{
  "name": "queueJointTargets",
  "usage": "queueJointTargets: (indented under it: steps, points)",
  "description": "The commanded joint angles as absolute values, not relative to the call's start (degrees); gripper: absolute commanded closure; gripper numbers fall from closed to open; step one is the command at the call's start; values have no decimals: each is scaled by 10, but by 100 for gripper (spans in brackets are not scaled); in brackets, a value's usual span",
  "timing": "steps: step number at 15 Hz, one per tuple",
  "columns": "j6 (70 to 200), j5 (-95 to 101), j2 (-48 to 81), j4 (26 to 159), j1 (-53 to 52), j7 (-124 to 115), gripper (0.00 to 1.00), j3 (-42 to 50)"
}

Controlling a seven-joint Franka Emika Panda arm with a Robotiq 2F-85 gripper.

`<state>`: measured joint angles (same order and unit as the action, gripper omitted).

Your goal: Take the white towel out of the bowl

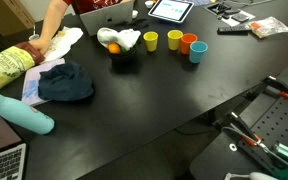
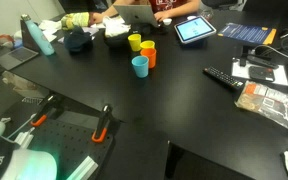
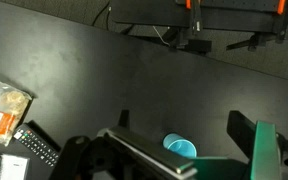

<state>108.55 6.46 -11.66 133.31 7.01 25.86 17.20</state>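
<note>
Spillage risk: claw (image 3: 177, 125), jaws spread, well apart from bowl (image 1: 124, 60) near far edge of table (image 1: 164, 100); lifting white towel (image 1: 128, 38) may drag orange object (image 1: 112, 47) out.

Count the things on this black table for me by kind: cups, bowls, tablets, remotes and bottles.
Small plastic cups in yellow, orange and blue: 4
Dark round bowl holding the white cloth towel: 1
Flat tablet with lit screen: 1
Black remote control: 1
Teal water bottle: 1
Total: 8

Crumpled white towel (image 1: 129, 38) inside dark bowl (image 1: 124, 60)
</note>
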Motion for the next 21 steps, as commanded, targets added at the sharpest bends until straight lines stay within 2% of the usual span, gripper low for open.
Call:
queueJointTargets:
  steps: [1,5,11,15,21]
  points:
    - [1084,62,-116,1331,82,261,0,161]
    - [1084,62,-116,1328,82,261,0,161]
    - [1138,-4,61,1266,29,378,0,92]
    - [1138,39,184,1144,15,394,0,23]
    - [1254,-13,339,942,37,481,0,-51]
